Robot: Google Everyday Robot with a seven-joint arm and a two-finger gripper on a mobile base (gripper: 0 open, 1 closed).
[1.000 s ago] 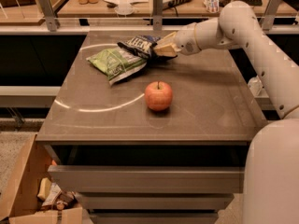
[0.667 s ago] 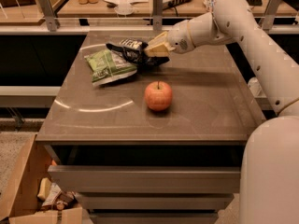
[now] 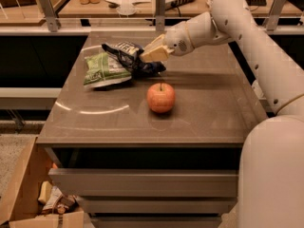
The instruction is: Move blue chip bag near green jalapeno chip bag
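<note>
Over the table (image 3: 213,113), the gripper (image 3: 149,56) releases the blue chip bag (image 3: 124,51), which overlaps the green jalapeno chip bag (image 3: 102,71); below, a cardboard box (image 3: 19,186) holds jumbled packets (image 3: 53,199).

Gripper's (image 3: 151,55) blue bag (image 3: 124,50) overlapping green bag (image 3: 104,71)

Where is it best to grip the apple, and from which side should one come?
Grip the apple across its round middle, coming from above: it stands upright, stem up, with bare table around it. The gripper is behind it, letting go of the blue chip bag.
</note>
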